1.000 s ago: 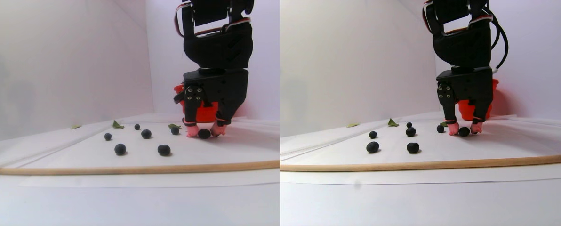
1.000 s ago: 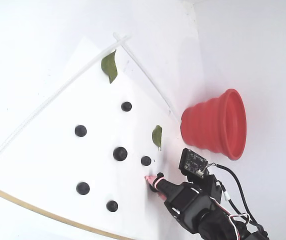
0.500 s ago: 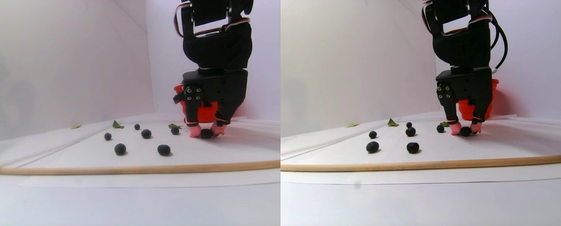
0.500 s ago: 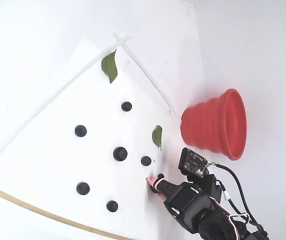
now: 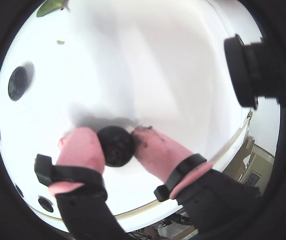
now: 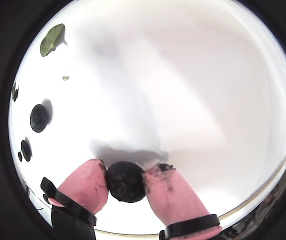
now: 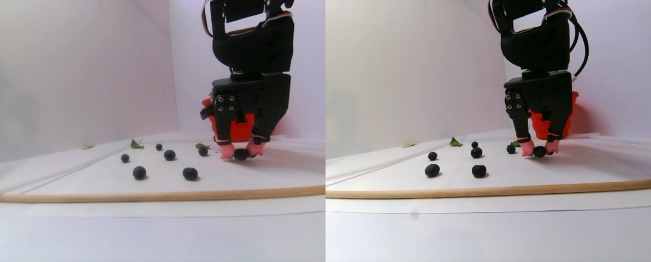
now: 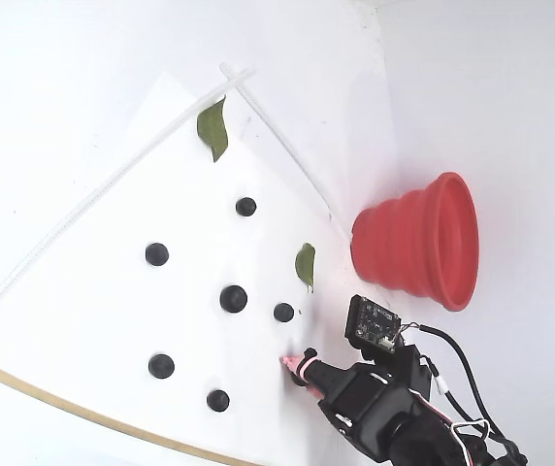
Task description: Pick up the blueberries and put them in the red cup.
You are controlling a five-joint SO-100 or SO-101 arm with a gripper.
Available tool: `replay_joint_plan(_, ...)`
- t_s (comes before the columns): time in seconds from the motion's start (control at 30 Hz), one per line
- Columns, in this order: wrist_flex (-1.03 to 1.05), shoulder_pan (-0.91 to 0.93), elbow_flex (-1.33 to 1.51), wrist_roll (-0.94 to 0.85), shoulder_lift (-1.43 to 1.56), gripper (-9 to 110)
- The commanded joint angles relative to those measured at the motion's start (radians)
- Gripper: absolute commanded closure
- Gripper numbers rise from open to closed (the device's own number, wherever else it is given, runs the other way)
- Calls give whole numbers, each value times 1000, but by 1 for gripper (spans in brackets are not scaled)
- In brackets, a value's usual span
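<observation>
I see the white paper sheet [image 8: 113, 291] covering the table, edged in front by a thin pale wooden rod [image 7: 156, 194]. The bright red cup [image 8: 418, 241] with stepped, ribbed sides and a thick flared rim stands off the sheet's far edge; in the stereo pair view the black arm hides most of it. Two flat green leaves lie on the sheet, the larger leaf [image 8: 213, 128] near the far corner, the smaller leaf [image 8: 305, 264] just beside the cup.

My claw [image 6: 125, 182] is clenched on one blueberry [image 6: 125, 182], a matte, near-black ball pinched between the two pink, soft-looking fingertips [image 6: 88, 185], which are smudged dark. In the stereo pair view that berry [image 7: 241, 154] sits at or just above the sheet; I cannot tell if it touches.

The other blueberries [image 8: 233, 298] lie loose and well apart on the sheet, away from the cup, none blocking the claw.
</observation>
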Motion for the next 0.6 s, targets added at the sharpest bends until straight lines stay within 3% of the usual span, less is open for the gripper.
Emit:
replay_joint_plan(0.0, 17, -9, -12, -6, 155, 89)
replay_joint_plan(0.57, 132, -26, -71, -11, 298, 89)
